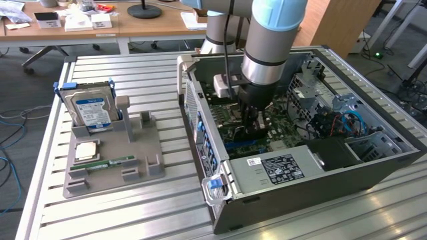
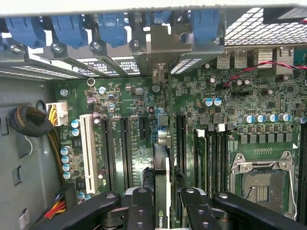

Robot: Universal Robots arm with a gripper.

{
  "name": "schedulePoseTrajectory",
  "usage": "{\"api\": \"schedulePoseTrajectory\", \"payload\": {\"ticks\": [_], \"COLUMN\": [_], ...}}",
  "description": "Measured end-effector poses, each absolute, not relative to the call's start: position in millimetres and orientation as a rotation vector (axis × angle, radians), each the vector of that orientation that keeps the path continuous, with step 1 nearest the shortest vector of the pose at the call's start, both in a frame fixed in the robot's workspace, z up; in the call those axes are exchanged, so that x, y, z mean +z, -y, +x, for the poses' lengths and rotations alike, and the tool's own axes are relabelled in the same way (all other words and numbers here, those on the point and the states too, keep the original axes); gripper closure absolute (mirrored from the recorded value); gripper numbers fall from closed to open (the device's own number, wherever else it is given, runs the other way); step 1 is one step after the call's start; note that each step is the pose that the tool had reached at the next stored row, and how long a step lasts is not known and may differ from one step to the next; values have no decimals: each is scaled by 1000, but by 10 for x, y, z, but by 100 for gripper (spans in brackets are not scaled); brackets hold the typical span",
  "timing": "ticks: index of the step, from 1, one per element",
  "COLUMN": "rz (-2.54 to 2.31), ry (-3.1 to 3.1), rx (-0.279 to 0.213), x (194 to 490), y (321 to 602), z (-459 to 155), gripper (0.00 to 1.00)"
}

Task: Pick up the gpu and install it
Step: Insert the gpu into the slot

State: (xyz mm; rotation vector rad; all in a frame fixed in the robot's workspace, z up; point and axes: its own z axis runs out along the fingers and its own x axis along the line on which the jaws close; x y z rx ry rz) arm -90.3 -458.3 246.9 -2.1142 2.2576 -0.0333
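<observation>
Where the wrist view looks down between them, my fingers (image 2: 142, 211) are closed most of the way and pinch the gpu (image 2: 162, 177) edge-on. The thin card stands upright in the narrow gap between the two pads, with a small green logo on its upper edge. Its lower edge is down at the motherboard (image 2: 129, 100), among the long black expansion slots (image 2: 125, 148). A white slot (image 2: 88, 148) lies off to one side of it and the open CPU socket (image 2: 261, 184) to the other. Whether the card is seated in a slot I cannot tell. Past the board, a row of blue latches (image 2: 72, 26) lines the case wall.

From the exterior view, I see the arm (image 1: 273, 45) reaching straight down into the open computer case (image 1: 313, 190), which lies on its side on the slatted metal bench (image 1: 133, 215). The grasp sits low over the board, near the labelled power supply (image 1: 280, 167).

On the exterior view's left, well apart from the case, a grey fixture tray (image 1: 117, 145) rests on the bench. It holds a hard drive (image 1: 92, 111) with a blue label standing upright, a square chip (image 1: 87, 151) lying flat, and a narrow RAM stick (image 1: 110, 163) standing on its long edge.
</observation>
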Motion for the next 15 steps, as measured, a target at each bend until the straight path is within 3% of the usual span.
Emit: {"api": "schedulePoseTrajectory", "payload": {"ticks": [15], "rz": [-2114], "ry": [-2258], "rx": [-33], "x": [2462], "y": [4583], "z": [-910], "gripper": [74]}}
